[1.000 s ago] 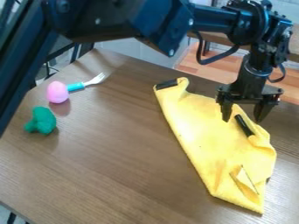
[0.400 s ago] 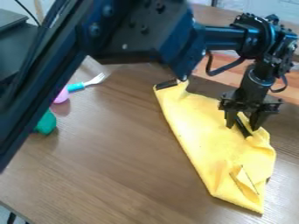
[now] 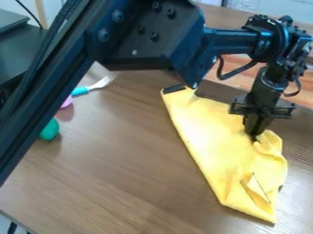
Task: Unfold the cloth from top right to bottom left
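The jaws, apart a moment ago, have closed and now pinch the yellow cloth near its right edge.

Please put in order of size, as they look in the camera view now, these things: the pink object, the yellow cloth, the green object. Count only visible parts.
1. Yellow cloth, by far the largest
2. Green object, partly hidden by the arm
3. Pink object, a small part showing beside the arm
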Motion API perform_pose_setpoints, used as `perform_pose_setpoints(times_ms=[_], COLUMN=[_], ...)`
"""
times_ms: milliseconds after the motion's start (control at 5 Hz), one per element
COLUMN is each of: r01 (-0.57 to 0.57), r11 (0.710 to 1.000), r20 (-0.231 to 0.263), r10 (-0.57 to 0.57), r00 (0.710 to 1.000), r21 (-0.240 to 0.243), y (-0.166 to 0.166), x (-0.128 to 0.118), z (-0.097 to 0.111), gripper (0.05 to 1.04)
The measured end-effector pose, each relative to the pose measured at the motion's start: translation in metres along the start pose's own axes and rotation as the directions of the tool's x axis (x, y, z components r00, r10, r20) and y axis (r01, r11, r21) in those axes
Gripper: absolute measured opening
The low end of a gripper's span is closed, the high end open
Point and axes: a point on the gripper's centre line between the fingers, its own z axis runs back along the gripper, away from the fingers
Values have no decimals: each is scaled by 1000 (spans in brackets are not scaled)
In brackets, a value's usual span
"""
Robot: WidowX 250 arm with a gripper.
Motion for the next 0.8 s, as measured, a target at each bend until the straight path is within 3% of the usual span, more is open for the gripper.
perform_pose_setpoints(times_ms=[200, 600, 800], r01=[10, 37, 39], r11=[1000, 999, 996], r20=[-3, -16, 2], r10=[-10, -37, -39], r00=[1000, 999, 999], r21=[-5, -18, -81], y=[-1, -2, 0], x=[0, -2, 1], z=[0, 4, 36], gripper=[56, 49, 49])
